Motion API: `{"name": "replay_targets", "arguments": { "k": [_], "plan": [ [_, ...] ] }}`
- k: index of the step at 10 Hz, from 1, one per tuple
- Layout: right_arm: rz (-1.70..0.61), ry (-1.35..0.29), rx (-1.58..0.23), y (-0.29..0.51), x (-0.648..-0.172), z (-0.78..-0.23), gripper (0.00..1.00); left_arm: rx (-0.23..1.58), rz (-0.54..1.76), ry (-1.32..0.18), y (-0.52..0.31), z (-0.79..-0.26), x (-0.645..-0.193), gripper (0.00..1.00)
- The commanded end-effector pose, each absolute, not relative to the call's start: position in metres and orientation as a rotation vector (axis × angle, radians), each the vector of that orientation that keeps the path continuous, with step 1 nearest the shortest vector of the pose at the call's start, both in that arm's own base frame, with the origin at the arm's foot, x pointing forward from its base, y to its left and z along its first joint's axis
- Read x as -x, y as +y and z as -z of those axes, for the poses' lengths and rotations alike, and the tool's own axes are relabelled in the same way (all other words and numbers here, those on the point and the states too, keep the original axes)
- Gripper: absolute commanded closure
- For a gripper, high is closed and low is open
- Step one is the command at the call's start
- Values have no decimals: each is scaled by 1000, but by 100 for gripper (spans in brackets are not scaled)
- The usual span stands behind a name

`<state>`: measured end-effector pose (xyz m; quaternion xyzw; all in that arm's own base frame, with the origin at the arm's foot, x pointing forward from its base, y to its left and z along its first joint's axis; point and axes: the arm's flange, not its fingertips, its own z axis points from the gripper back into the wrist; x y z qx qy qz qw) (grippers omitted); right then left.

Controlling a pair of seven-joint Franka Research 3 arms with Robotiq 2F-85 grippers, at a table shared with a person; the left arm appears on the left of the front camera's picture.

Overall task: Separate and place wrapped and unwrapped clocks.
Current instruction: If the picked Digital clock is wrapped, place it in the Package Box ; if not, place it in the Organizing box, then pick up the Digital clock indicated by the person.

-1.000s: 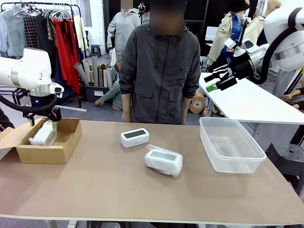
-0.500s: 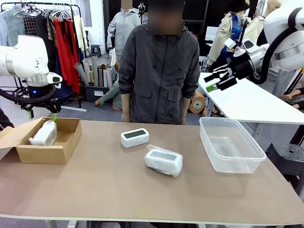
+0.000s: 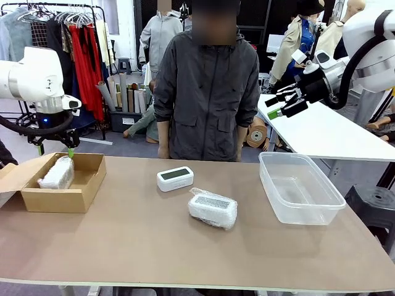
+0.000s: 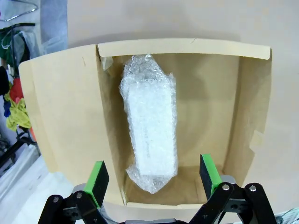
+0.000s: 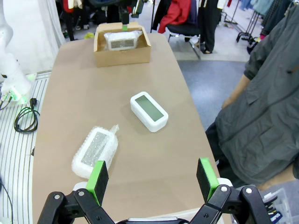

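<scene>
Wrapped clock (image 4: 149, 130) stays in box (image 4: 70, 116); left end effector (image 4: 153, 170) risen clear, open; right end effector (image 5: 152, 173) open, unmoved.

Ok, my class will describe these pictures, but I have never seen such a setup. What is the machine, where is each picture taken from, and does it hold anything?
It is a robot with two white arms, each ending in a two-fingered gripper. The wide picture looks across the table at a person. The other two come from cameras on the wrists, looking along the fingers. On the table: a cardboard box with a bubble-wrapped clock inside, a bare clock, a second wrapped clock and a clear tub. The left gripper hangs open above the box; the right gripper is open, raised in the air. Neither holds anything.
</scene>
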<state>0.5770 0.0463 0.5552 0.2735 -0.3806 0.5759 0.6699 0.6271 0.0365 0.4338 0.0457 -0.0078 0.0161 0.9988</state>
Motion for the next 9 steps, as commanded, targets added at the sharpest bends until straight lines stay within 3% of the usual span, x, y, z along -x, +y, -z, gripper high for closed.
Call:
{"name": "replay_targets", "arguments": {
  "k": [1,9],
  "plan": [
    [-1299,-862,-614,46,-577,-557,0,-96,-34,-24,39,-435,-628,0],
    [-1299,-862,-614,46,-577,-557,0,-96,-34,-24,39,-435,-628,0]
  ]
}}
